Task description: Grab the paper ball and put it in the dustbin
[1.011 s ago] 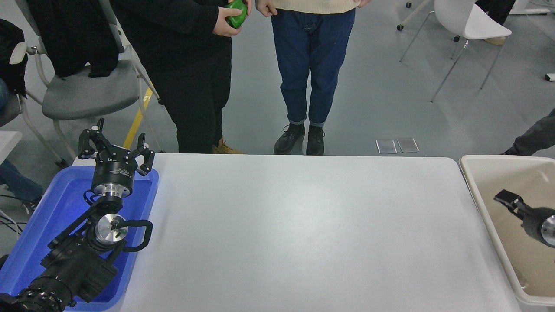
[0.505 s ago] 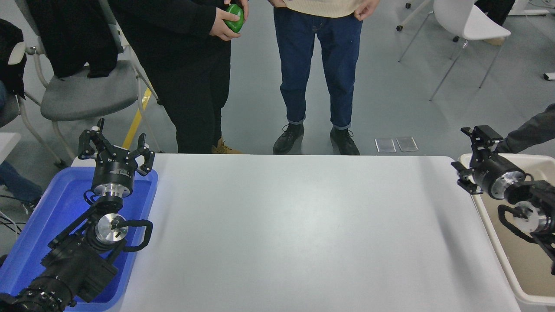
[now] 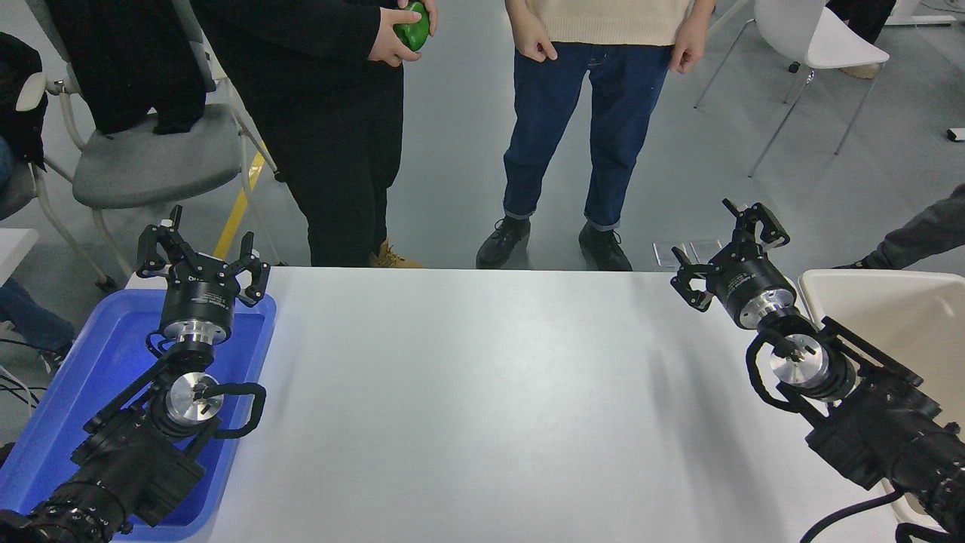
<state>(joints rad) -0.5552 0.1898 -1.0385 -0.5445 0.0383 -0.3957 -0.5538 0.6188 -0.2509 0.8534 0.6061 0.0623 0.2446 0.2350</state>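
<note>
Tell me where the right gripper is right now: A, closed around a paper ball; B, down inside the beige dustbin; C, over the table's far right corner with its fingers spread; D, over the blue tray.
C: the right gripper hangs open and empty over the white table's far right corner, left of the dustbin.

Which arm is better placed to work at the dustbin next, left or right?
The right, probably. The right gripper is open and empty beside the dustbin at the table's right end. The left gripper is parked over the blue tray, far away. No paper ball is visible.
</note>
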